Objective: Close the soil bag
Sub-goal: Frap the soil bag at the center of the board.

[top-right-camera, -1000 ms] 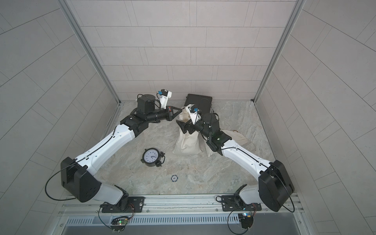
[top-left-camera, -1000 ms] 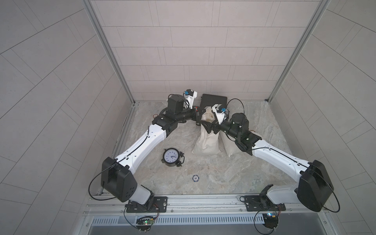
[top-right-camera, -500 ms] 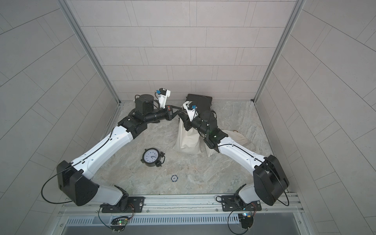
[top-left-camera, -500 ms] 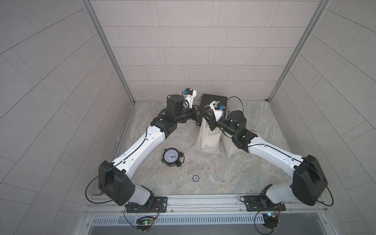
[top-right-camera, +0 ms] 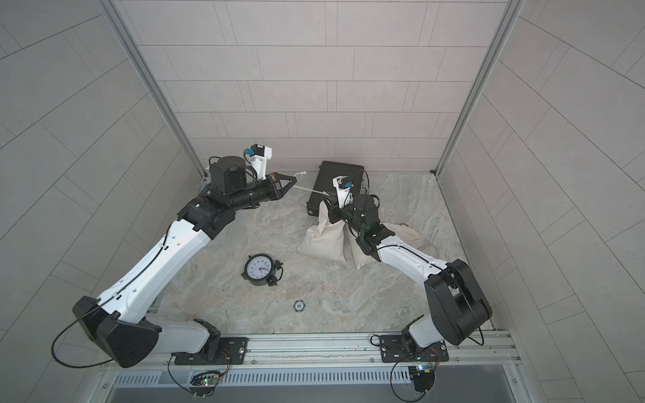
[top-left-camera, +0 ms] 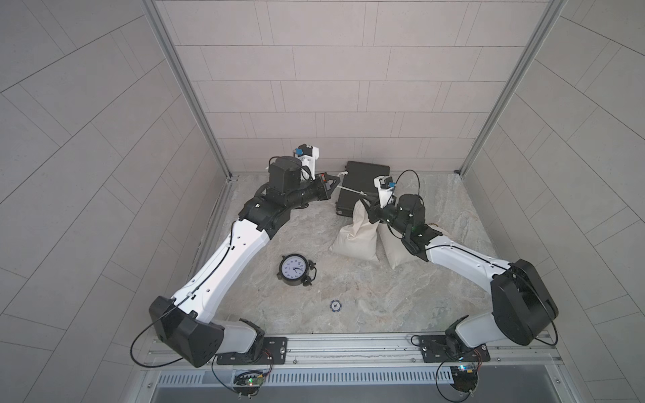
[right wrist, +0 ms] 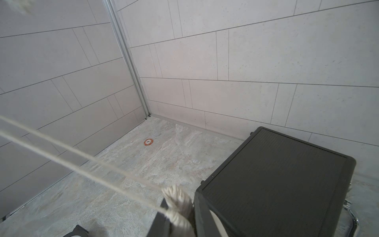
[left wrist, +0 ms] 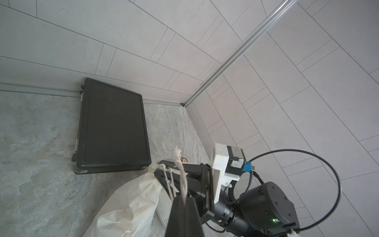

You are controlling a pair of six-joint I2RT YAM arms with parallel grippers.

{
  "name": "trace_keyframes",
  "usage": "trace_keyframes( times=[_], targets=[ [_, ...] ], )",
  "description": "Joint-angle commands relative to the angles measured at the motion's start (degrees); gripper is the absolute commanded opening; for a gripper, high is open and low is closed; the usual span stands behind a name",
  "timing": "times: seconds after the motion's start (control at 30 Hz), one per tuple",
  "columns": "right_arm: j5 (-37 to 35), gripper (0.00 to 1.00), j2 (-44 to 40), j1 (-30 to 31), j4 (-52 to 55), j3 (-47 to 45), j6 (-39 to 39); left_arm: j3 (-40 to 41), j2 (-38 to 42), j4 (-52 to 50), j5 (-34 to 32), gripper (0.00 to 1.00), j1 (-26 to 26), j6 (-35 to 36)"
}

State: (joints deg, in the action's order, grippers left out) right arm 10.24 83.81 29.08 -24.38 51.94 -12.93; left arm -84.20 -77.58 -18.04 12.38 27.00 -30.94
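The soil bag (top-left-camera: 355, 234) (top-right-camera: 323, 239) is a cream cloth sack standing mid-table in both top views. My right gripper (top-left-camera: 367, 203) (top-right-camera: 330, 206) (right wrist: 178, 207) is shut on its bunched neck (right wrist: 176, 195), with a finger on each side. The drawstring (top-left-camera: 350, 190) (top-right-camera: 310, 190) (right wrist: 82, 164) runs taut from the neck to my left gripper (top-left-camera: 336, 180) (top-right-camera: 295, 180) (left wrist: 185, 200), which is shut on it. In the left wrist view the string's frayed end (left wrist: 178, 152) sticks out past the pressed-together fingers, and the bag (left wrist: 133, 203) lies beyond them.
A black case (top-left-camera: 363, 186) (left wrist: 112, 127) (right wrist: 276, 184) lies just behind the bag against the back wall. A second cream bag (top-left-camera: 398, 251) leans beside the soil bag under my right arm. An alarm clock (top-left-camera: 296, 270) and a blue chip (top-left-camera: 335, 305) lie nearer the front; an orange chip (right wrist: 148, 141) is near the back left corner.
My right gripper closed on the bag's neck. My left gripper drew back and left with the string, and the neck has gathered tighter.
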Motion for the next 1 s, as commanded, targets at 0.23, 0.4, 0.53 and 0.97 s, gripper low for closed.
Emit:
trace_keyframes(
  times=[0.23,0.4,0.53,0.97],
  targets=[
    [0.29,0.5,-4.41,4.34,12.57,5.31,8.57,-0.67,3.6,10.72,4.07,0.0,-1.25,-3.38],
    [2.46,0.52,-3.19,5.07,13.17,10.29,9.48,-0.57,3.84,10.83,3.8,0.0,-1.28,-3.43],
    [3.94,0.5,-1.98,5.67,13.94,12.8,10.04,-0.69,4.04,10.75,3.7,0.0,-1.26,-3.43],
    [-8.88,0.08,-0.64,2.21,26.04,9.49,11.01,-5.58,7.61,6.73,1.55,0.0,-5.22,-2.11]
  ],
)
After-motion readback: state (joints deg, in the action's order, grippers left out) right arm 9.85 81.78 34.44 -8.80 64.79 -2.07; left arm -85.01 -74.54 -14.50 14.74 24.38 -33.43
